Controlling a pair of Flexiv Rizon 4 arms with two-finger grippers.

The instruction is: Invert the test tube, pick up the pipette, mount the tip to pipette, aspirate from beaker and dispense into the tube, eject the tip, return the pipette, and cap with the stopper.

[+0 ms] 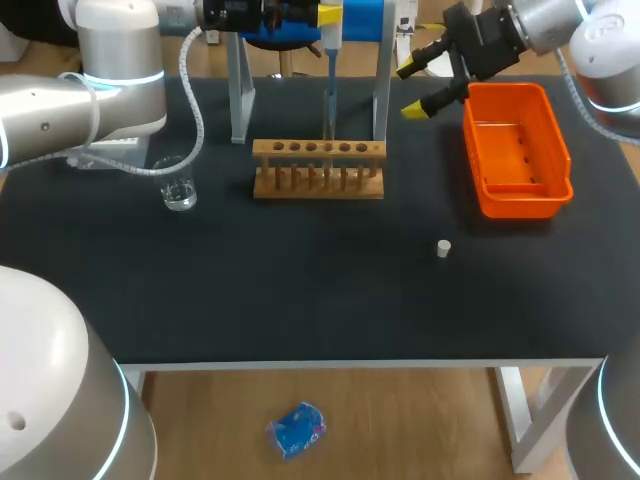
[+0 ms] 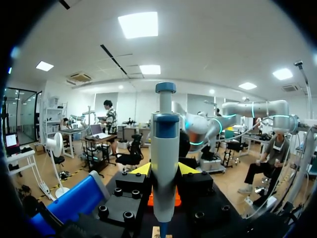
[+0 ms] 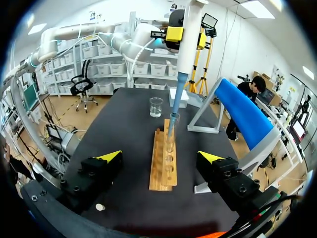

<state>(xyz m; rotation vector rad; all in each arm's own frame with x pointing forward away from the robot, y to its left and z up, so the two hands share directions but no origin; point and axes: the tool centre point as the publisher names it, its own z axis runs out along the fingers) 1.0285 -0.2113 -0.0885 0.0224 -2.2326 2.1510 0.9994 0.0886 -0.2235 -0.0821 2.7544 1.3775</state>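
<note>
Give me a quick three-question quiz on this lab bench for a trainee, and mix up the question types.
1. True or false: the right gripper is shut on the stopper.
2. Which one holds the pipette? A left gripper; B right gripper; C neither.
3. Fill in: the pipette's tip points down at the wooden test tube ____.
Key: 1 false; 2 A; 3 rack.

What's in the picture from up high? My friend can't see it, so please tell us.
The left gripper holds a pipette upright, its tip pointing down at a wooden rack on a black table. The right gripper hangs open beside an orange bin; a glass beaker and a white stopper sit nearby.
</note>
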